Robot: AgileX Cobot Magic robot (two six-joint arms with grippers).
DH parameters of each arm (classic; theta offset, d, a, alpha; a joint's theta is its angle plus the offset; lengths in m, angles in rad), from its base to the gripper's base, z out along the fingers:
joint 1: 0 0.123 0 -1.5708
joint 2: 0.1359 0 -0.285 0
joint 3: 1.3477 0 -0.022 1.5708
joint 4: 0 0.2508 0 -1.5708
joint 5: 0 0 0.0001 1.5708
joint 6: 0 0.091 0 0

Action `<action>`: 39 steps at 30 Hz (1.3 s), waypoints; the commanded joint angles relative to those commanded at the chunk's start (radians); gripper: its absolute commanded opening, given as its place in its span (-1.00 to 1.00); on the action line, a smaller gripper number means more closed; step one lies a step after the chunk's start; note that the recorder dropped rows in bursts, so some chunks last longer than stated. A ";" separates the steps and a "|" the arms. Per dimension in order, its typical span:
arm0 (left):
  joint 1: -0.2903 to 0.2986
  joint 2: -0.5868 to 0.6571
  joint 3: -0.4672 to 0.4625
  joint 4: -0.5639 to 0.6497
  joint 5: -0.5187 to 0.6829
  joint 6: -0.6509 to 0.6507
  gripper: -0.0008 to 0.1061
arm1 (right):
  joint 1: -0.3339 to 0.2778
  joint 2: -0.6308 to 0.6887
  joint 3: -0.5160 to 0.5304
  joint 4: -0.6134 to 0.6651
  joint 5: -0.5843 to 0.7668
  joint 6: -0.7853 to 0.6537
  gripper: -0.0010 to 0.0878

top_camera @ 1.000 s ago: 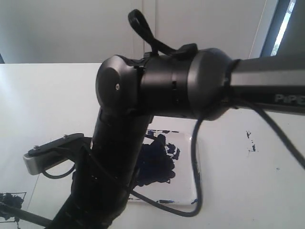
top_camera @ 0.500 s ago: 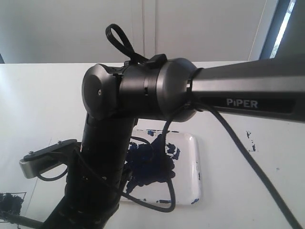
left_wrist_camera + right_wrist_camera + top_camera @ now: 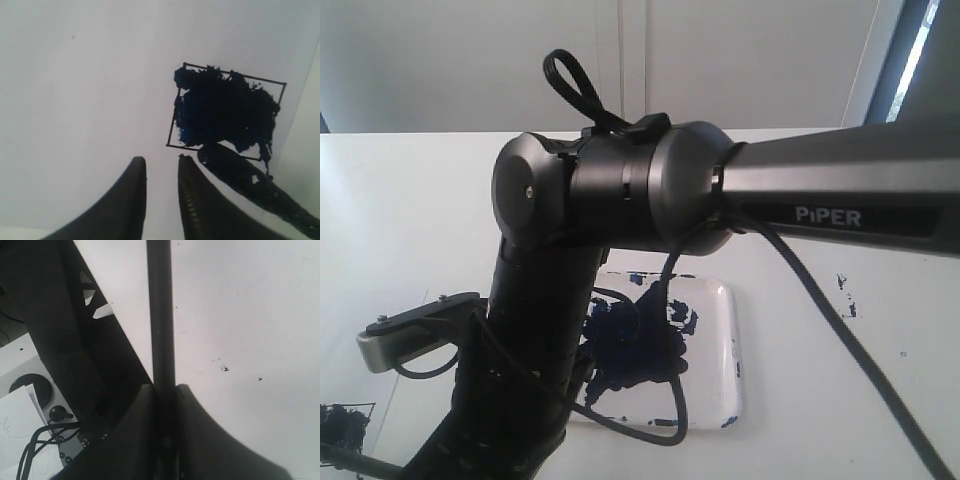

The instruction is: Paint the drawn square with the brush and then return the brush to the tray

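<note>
The right gripper (image 3: 164,388) is gripping the brush (image 3: 161,315), ideally keeping bristles inside the square (image 3: 225,107) outline; the left gripper (image 3: 161,160) is hovering empty, slightly open

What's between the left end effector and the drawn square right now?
Left wrist view: only bare paper separates the left end effector and the square; the brush sits aside, tip at the square's near edge.

The right arm's elbow (image 3: 610,190) has swung toward 9 o'clock in the exterior view, uncovering more of the tray (image 3: 728,350) (its 3 o'clock rim now shows clear of the cable (image 3: 840,320)). The PiPER lettering (image 3: 828,215) has slid fully into sight.
</note>
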 joint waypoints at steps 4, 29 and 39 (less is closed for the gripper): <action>0.000 0.009 0.008 0.149 -0.047 -0.141 -0.43 | 0.000 0.000 0.004 0.000 0.000 0.000 -0.98; 0.000 0.101 0.016 0.102 -0.056 -0.162 0.07 | 0.000 0.000 0.045 -0.004 0.000 0.003 -0.98; 0.000 0.101 0.016 0.091 -0.061 -0.158 0.07 | 0.000 0.000 0.045 -0.002 0.000 0.003 -0.98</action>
